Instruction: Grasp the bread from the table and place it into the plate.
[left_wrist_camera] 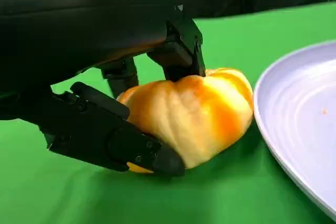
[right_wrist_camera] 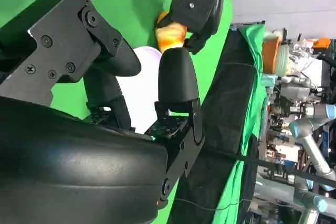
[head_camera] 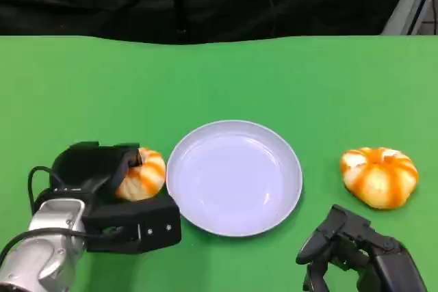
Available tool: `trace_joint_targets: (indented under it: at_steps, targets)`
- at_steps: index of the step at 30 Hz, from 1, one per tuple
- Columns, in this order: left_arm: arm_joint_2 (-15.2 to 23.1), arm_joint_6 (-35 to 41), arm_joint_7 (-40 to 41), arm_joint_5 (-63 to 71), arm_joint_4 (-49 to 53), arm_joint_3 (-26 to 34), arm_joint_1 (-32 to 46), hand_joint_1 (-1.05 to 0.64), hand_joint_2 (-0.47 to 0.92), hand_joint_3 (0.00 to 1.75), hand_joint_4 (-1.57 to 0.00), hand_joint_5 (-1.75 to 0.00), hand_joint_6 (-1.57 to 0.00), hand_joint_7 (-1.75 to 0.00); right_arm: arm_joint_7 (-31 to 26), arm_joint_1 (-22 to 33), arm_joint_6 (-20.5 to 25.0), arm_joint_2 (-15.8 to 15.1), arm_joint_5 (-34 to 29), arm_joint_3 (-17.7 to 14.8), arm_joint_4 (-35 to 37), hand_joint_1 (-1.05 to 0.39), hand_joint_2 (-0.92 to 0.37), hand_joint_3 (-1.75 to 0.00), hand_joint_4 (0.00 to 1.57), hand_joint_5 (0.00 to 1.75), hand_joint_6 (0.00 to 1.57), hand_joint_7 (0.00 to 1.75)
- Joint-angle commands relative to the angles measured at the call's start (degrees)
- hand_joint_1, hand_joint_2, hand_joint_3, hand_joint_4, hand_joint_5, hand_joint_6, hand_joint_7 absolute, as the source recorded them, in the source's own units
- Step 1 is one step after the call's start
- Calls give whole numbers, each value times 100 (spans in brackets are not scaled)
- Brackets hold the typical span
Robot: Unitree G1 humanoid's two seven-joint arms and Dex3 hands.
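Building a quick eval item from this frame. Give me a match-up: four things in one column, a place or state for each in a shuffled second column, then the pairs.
Column A
1. left hand
2. right hand
3. plate
4. right-side bread

Column B
a. lies untouched on the green cloth
b. holds nothing, fingers apart
c. grips the left-side bread
d. has no bread in it, sits between the two breads

Pairs: 1-c, 2-b, 3-d, 4-a
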Motion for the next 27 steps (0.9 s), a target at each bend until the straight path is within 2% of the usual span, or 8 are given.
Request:
trace_joint_targets:
  at_steps: [1,7,8,9,14,17,20,27]
  targets:
    - [276,338,38,301,-361,23,33,-25,91,10,-82,-175,-74,-106,-15,-4,-97,-36,24,-40,19,2,-33,-142,66,175,63,157]
    - [357,204,578,443,-771,117,83,-29,88,4,-86,-175,-87,-89,-6,-9,-134,-39,45,-59,58,1,-33,-143,65,175,63,156]
    - [315,4,823,350,-798,168,123,-27,87,4,-91,-175,-77,-139,-8,-12,-145,-37,43,-58,66,1,-33,-143,66,175,63,156]
    - [289,-143,1004,284,-806,201,149,-25,87,5,-93,-175,-73,-157,-10,-14,-153,-36,42,-57,72,1,-32,-143,66,175,63,156]
    - [-42,-751,1425,-207,-908,344,214,-21,91,10,-92,-175,-73,-174,-17,-21,-171,-52,-22,-44,79,-2,-32,-142,66,175,64,156]
    - [-246,-843,1299,-344,-1028,311,139,-22,44,112,-92,-175,-74,-175,-20,-18,-137,-58,-59,-30,44,-2,-33,-141,65,175,64,155]
    - [-368,-962,1261,-355,-1048,250,63,-21,33,134,-95,-175,-77,-175,-26,-12,-127,-58,-80,-32,19,-3,-33,-140,65,175,64,155]
    - [-428,-1008,1211,-319,-1055,281,60,-21,30,141,-95,-175,-78,-175,-26,-5,-117,-49,-100,-35,8,-3,-34,-138,65,174,65,153]
